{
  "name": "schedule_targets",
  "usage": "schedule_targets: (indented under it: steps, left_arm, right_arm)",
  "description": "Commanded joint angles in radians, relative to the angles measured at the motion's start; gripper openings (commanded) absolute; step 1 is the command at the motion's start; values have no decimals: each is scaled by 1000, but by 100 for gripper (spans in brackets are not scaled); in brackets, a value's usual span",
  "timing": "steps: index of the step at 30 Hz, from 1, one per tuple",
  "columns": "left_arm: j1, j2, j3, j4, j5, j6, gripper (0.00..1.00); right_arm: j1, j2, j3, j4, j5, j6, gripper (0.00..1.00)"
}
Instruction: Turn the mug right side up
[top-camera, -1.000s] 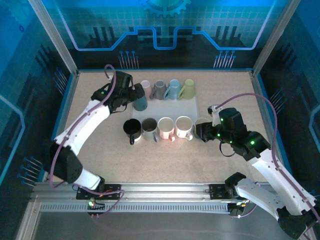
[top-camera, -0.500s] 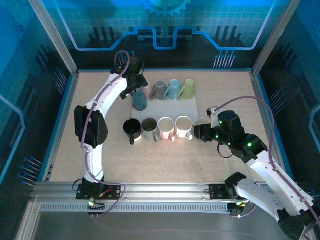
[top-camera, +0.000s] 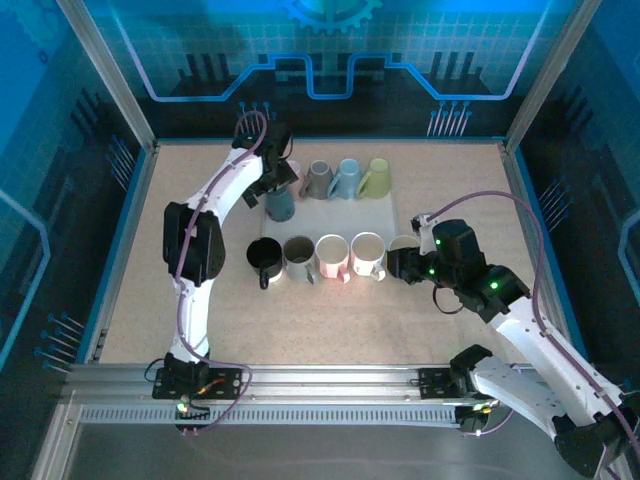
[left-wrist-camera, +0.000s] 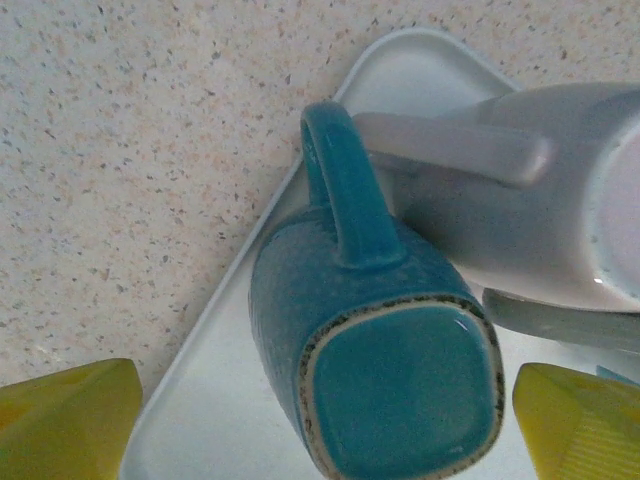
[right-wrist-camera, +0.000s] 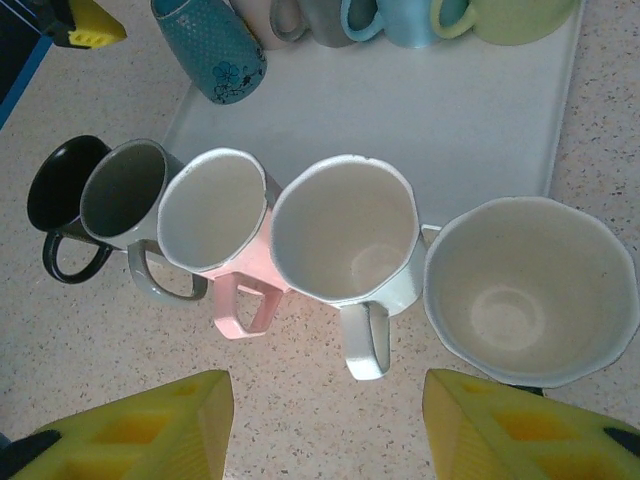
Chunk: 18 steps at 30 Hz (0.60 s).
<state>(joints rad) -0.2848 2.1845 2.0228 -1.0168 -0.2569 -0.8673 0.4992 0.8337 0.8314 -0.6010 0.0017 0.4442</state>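
Left gripper (left-wrist-camera: 325, 425) wide open, empty, over base-up teal mug (left-wrist-camera: 385, 375); right gripper (right-wrist-camera: 330, 428) half open, empty, white mug (right-wrist-camera: 345, 240) just ahead.

Dim, blue-tinted from above; cool glow off rear panel (top-camera: 320, 60). Bright, even, warmer at both wrists. Soft shadows on counter (right-wrist-camera: 300, 400). Teal mug (left-wrist-camera: 380, 370) slightly soft up close; left pincer fingertips (left-wrist-camera: 60, 420) blurred.

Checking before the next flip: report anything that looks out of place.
The teal mug stands base-up by the left edge of the tray, while the five front mugs stand open-side up.
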Motion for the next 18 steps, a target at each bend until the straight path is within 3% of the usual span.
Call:
schedule_targets:
  steps: [1, 18]
  left_arm:
    - [9, 16, -8, -10, 25, -25, 94]
    - [13, 109, -18, 1, 44, -46, 88]
  right_arm:
    - [-20, -3, -10, 30, -19, -8, 54]
    - [-29, 4, -28, 45, -72, 16, 54]
